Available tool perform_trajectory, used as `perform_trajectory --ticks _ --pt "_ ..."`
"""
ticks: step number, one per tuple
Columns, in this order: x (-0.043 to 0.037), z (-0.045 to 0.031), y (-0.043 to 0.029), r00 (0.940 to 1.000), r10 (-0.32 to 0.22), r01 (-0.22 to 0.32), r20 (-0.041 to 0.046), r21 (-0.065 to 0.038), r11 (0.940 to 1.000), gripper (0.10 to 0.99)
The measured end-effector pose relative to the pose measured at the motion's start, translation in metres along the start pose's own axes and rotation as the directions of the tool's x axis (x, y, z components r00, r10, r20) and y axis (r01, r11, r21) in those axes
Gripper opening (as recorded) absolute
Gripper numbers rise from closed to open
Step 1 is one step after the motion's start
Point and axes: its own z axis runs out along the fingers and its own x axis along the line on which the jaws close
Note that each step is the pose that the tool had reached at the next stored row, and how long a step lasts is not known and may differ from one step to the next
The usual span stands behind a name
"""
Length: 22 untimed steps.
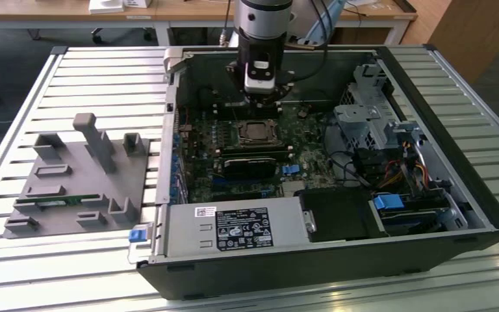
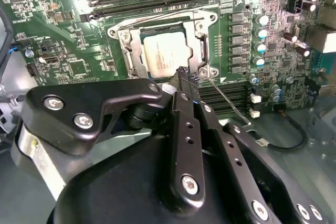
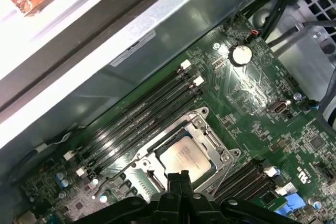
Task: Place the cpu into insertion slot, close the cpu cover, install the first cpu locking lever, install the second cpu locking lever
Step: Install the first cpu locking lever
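A robot lab.
An open computer [image 1: 319, 273] lies on a slatted metal table [image 1: 102, 71] under a robot arm [image 1: 262, 26]; wooden desks [image 1: 197, 10] stand behind.

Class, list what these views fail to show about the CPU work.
Exterior view: the cpu is too small to judge its seating.
Second wrist view: the gripper hides the near edge of the cpu cover; contact unclear.
First wrist view: the gripper hides the cpu's near corner.

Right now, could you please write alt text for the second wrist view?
The cpu sits in the insertion slot on a green motherboard, the cpu cover flat around it. The pincer, shut, points at the cover's edge beside a lever.
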Motion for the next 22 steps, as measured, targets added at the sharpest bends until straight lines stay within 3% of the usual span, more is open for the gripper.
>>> perform_trajectory --ticks 11,22 --pt "0.0 0.0 0.0 0.9977 -0.068 0.068 -0.0008 0.001 0.9977 0.106" --pt "0.0 0.0 0.0 0.9913 -0.132 0.132 -0.0017 0.002 0.9913 0.106"
